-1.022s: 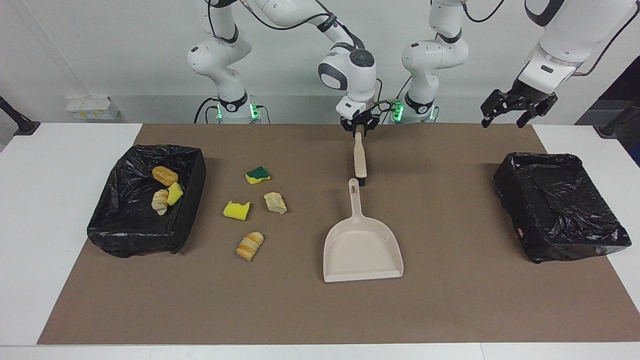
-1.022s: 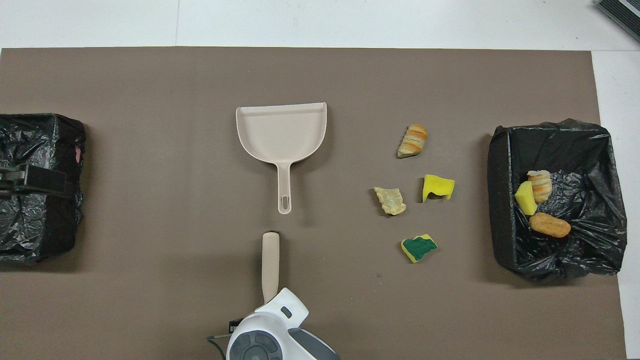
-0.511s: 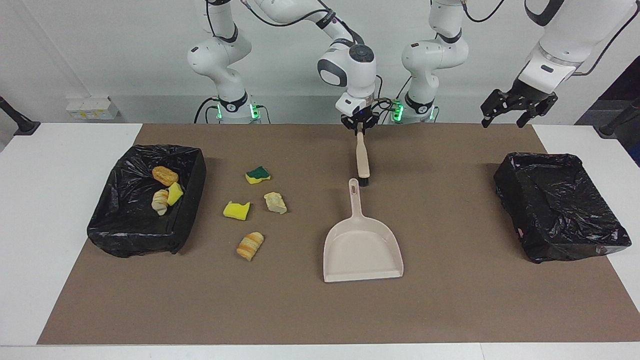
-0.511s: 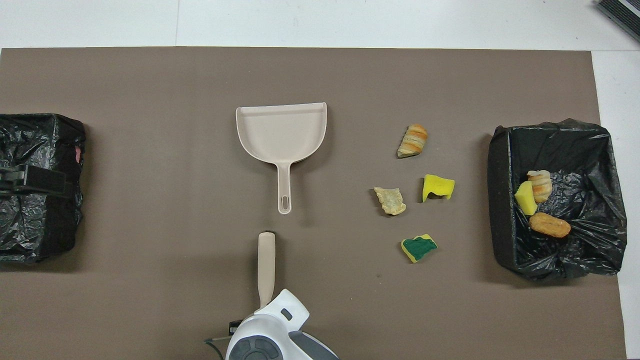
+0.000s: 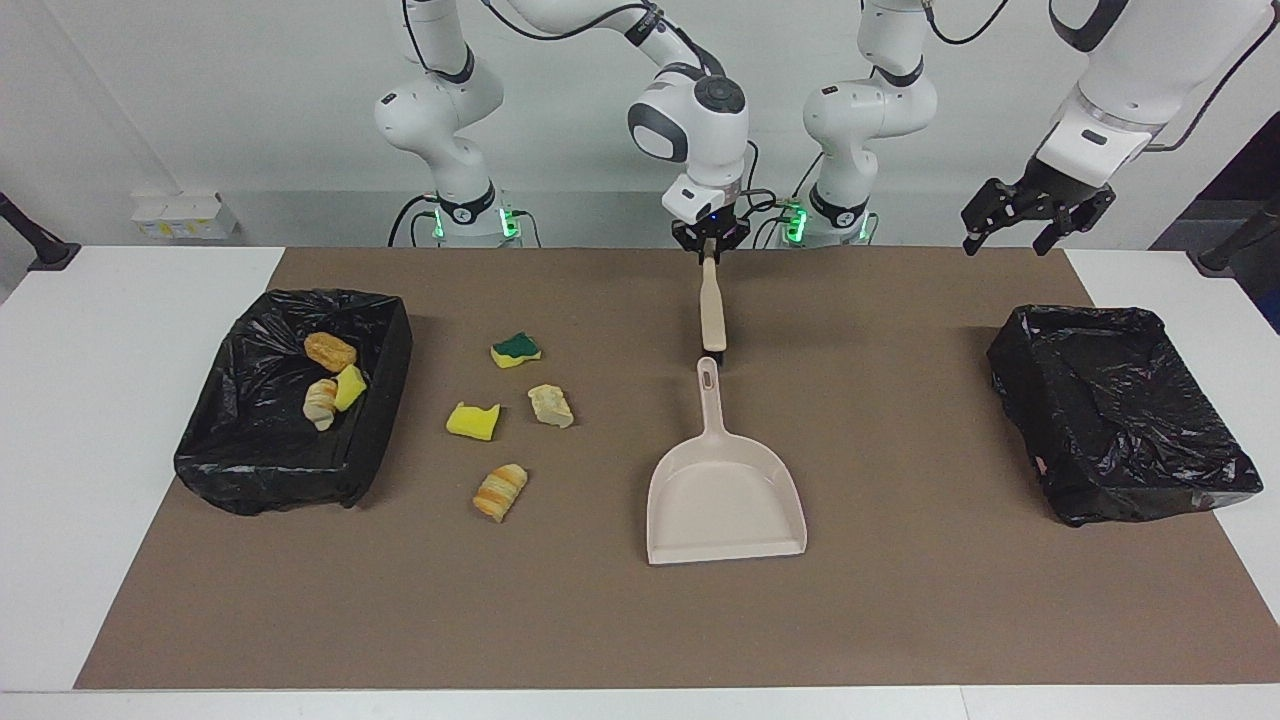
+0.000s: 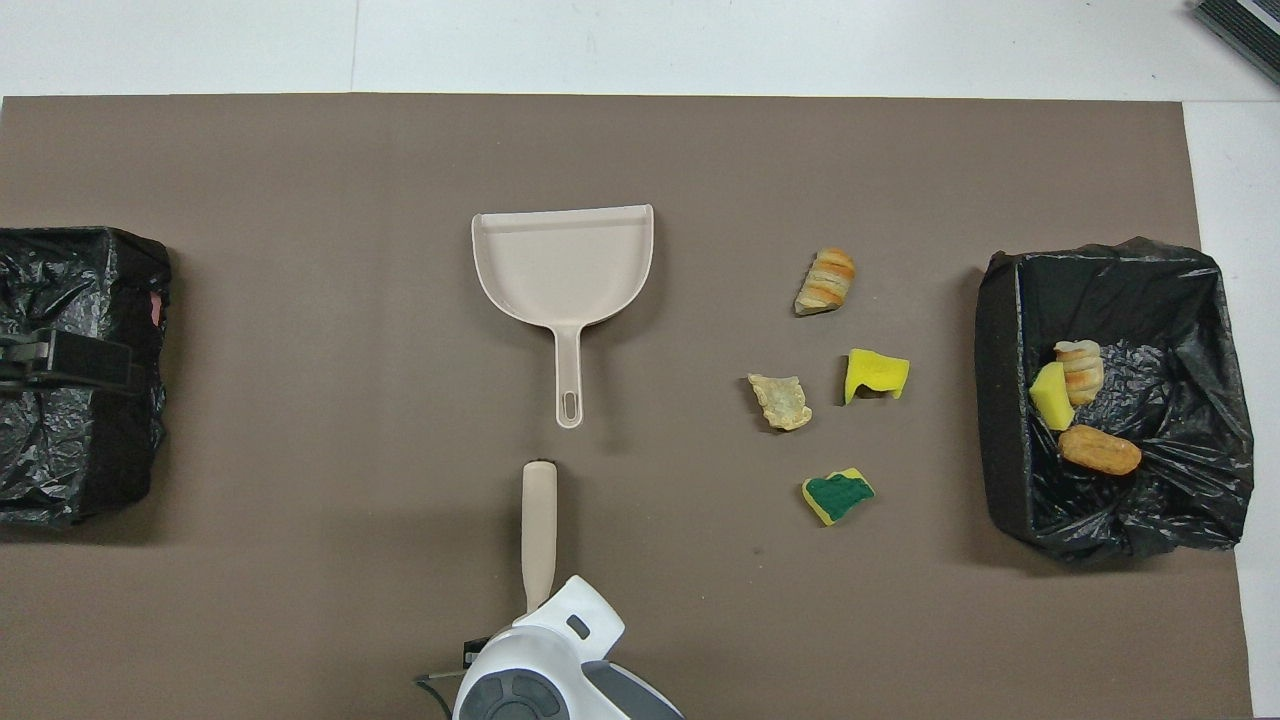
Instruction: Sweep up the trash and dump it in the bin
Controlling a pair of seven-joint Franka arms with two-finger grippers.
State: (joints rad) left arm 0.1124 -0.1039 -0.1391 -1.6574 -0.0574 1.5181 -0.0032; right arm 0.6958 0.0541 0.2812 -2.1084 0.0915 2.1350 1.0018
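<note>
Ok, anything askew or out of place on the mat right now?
Nothing damaged. Four scraps lie loose beside the bin at the right arm's end. The right gripper holds the brush by its handle. The dustpan lies flat; the left gripper waits.

The dustpan [image 5: 725, 505] and brush [image 5: 712, 310] look like smooth, matt beige plastic. Crinkled, glossy black plastic film lines both bins [image 5: 290, 400] [image 5: 1120, 410]. A matt brown mat [image 5: 900, 600] covers the white counter [image 5: 60, 450].
</note>
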